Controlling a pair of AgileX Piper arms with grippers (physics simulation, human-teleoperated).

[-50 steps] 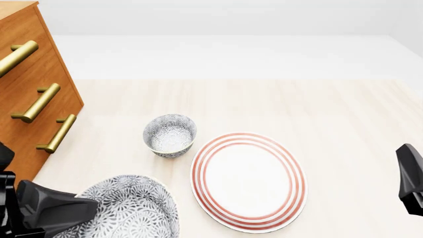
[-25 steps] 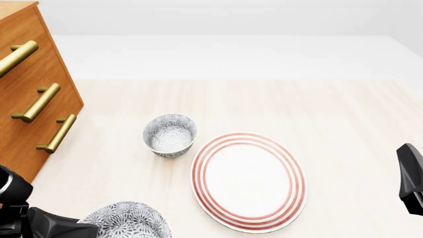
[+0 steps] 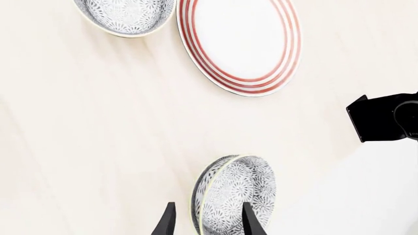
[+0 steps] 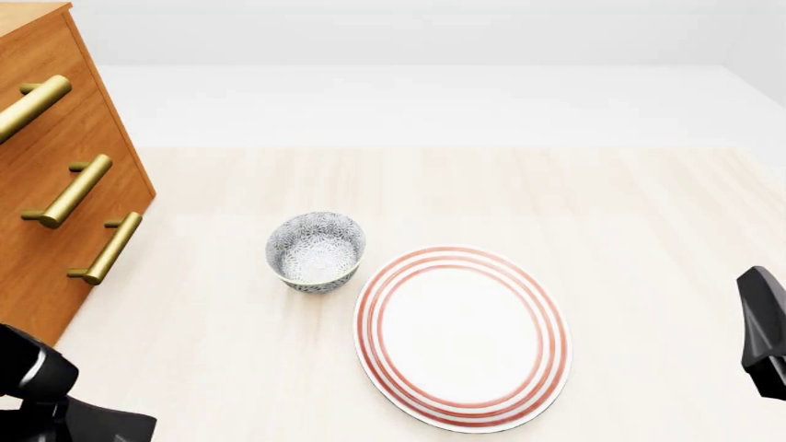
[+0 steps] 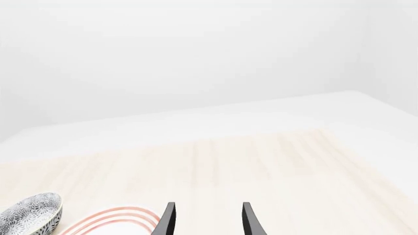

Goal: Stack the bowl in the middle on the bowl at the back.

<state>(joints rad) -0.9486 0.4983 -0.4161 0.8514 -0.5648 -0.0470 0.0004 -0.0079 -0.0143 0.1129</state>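
In the left wrist view the bowl in the middle (image 3: 236,196), grey-and-white floral with a cream rim, is tilted on edge. My left gripper (image 3: 207,224) is shut on its rim, and it hangs above the table. The front view does not show this bowl; only the dark left arm (image 4: 55,410) shows at the bottom left corner. The bowl at the back (image 4: 316,250) stands upright on the table, left of the plate, and also shows as the bowl at the back (image 3: 127,14). My right gripper (image 5: 207,223) is shut, with nothing between its fingers, at the table's right side.
A red-ringed white plate (image 4: 462,336) lies right of the back bowl. A wooden drawer chest with brass handles (image 4: 62,166) stands along the left edge. The right arm (image 4: 764,331) sits at the right border and crosses the left wrist view as the right arm (image 3: 385,116).
The left arm has drawn back toward the near edge with the middle bowl in its grip, and the bowl has left the front view's bottom edge. The right arm has not moved.
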